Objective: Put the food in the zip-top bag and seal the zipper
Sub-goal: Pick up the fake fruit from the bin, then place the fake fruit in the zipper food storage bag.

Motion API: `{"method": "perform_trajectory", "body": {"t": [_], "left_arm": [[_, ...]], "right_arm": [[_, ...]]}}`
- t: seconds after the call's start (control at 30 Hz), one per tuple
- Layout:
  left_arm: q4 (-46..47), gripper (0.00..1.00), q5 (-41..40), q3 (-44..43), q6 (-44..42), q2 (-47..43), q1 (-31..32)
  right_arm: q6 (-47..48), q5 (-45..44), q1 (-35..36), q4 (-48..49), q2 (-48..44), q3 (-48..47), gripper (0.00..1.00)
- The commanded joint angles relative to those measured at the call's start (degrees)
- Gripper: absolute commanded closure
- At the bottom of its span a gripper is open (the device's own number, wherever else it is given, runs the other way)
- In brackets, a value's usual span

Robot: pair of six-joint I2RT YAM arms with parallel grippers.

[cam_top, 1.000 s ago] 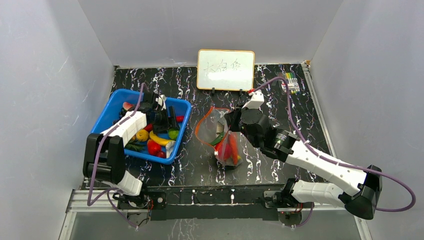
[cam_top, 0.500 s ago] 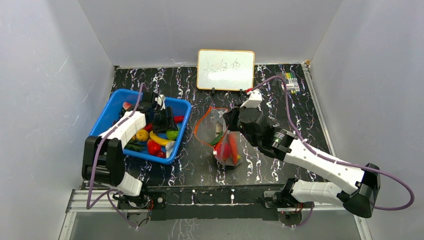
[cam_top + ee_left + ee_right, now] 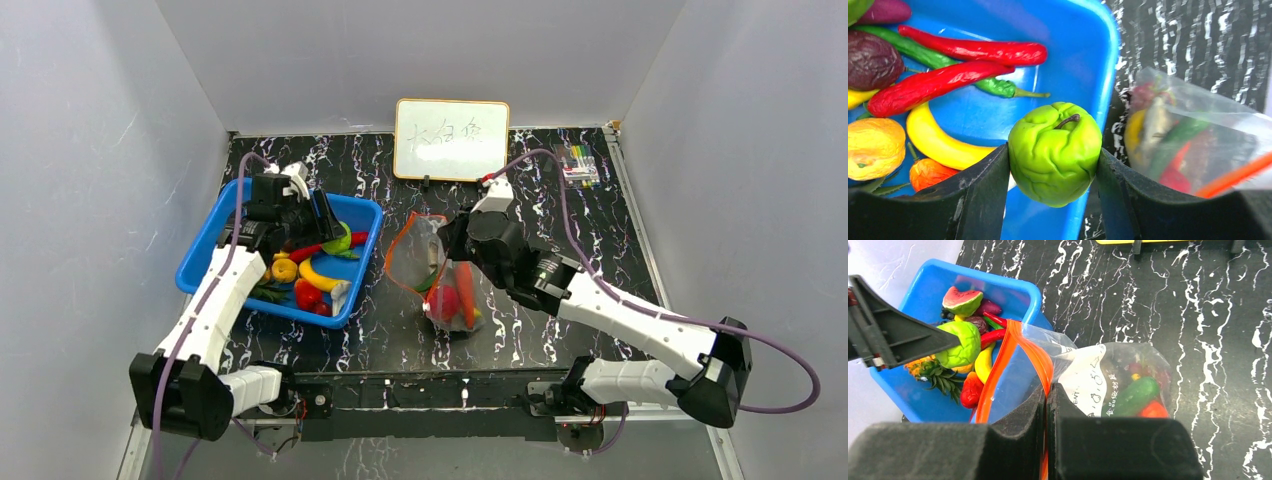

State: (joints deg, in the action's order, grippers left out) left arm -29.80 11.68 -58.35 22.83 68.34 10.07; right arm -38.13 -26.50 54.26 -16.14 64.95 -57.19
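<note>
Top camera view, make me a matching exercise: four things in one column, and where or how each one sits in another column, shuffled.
1 green fruit
2 banana
3 zipper
4 whiteboard

A pinched by the right gripper
B upright at the back
C lying in the blue basket
D clamped in the left gripper

Pairs: 1-D, 2-C, 3-A, 4-B.

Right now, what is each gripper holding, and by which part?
The left gripper pinches the green fruit by its two sides. The right gripper is shut on the orange zipper strip of the bag.
</note>
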Motion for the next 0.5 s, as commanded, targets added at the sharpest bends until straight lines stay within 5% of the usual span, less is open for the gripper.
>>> {"method": "perform_trajectory", "body": {"t": [0.0,0.47], "left_arm": [[-1.81,0.71,4.67,-4.48,1.92,-4.08,-0.16],[9.28,0.73,30.77,-3.08,9.24,-7.67,0.24]], "right_arm": [[-1.55,1.38,0.06,4.44,1.48,-4.11,1.0],[-4.74,1.08,0.05,7.64,4.92,-5.2,1.0]]}}
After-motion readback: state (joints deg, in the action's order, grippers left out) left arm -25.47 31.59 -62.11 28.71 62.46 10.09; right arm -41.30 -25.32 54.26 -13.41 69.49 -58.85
